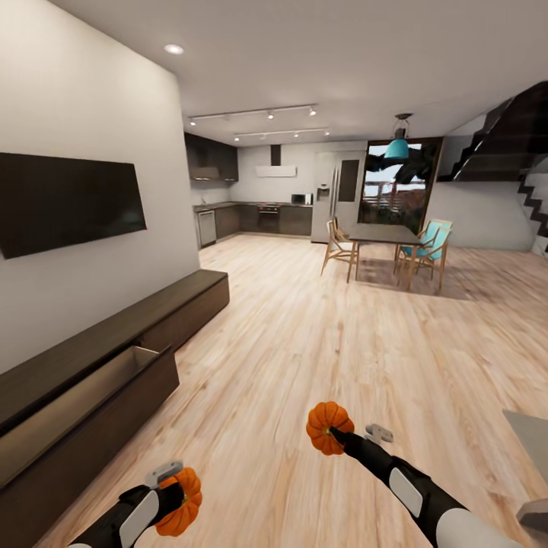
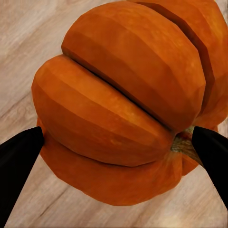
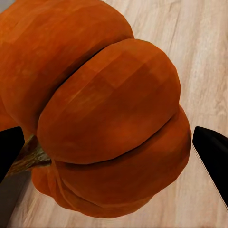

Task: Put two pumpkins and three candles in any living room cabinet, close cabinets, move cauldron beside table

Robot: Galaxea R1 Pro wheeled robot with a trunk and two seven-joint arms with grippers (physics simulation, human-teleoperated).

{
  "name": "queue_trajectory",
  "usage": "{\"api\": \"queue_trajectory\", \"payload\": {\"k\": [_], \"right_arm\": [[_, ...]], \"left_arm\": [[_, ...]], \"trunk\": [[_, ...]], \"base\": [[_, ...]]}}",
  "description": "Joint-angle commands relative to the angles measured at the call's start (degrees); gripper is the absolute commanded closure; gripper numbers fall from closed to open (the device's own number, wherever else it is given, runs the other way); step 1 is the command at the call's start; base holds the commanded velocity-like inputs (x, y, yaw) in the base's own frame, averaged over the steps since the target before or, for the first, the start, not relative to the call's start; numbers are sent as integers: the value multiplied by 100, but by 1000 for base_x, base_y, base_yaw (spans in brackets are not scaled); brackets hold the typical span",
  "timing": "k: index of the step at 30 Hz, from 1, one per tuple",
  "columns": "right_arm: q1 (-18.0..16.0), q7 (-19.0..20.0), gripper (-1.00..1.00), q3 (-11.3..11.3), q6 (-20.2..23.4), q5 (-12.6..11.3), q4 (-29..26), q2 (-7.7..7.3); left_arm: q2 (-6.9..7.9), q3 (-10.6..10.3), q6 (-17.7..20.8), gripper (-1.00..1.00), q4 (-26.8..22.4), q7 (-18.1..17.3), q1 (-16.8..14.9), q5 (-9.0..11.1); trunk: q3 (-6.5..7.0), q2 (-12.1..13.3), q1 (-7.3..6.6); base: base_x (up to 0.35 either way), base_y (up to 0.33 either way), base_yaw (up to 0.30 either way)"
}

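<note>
Head view: I carry one pumpkin in each tool. My left tool [image 1: 176, 491] is clamped on the left pumpkin [image 1: 181, 502], low and close to my body, above the wooden floor [image 1: 327, 335]. My right tool [image 1: 335, 434] is clamped on the right pumpkin [image 1: 329, 428], held further forward and higher than the left one, well apart from it.

In the left wrist view, the left pumpkin [image 2: 126, 99] sits between my two black fingers [image 2: 19, 156], one pressed against each side, with the brown stem [image 2: 183, 142] just beside the finger on that side. In the right wrist view, the right pumpkin [image 3: 95, 104] is gripped the same way, its stem [image 3: 28, 159] touching one finger [image 3: 9, 147] and the other finger against the opposite flank; pale floorboards show beyond it.

To the left of my left tool runs the long dark brown cabinet [image 1: 175, 304] along the white wall, with one drawer [image 1: 91, 388] pulled open, its pale inside showing. A black television [image 1: 68, 202] hangs on the wall above it. To the right of my right tool, a grey corner of the coffee table [image 1: 530, 438] pokes in at the edge.

Far ahead of both tools stand a dark dining table [image 1: 384, 234] with teal and wooden chairs [image 1: 426, 247], a teal pendant lamp [image 1: 396, 146] above it, a grey kitchen [image 1: 255, 217] behind, and a dark staircase [image 1: 510, 137] at the right.
</note>
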Motion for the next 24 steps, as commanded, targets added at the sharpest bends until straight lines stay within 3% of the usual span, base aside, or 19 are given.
{"api": "queue_trajectory", "payload": {"k": [1, 16, 24], "right_arm": [[-6, 1, 100, 30, 5, -69, -5, -5], [-5, -3, 100, 31, 2, -62, 29, 3], [-4, -3, 100, 31, -2, -33, 30, 7]], "left_arm": [[4, -47, 13, 100, -17, 49, -3, 50], [-2, -90, 2, 100, -17, 49, -3, 58], [-5, -90, -8, 100, -17, 49, -3, 59]], "trunk": [[-6, -4, 3], [-6, -4, 3], [-6, -4, 3]], "base": [[314, -120, 0], [315, -118, 0], [341, -15, 0]]}}
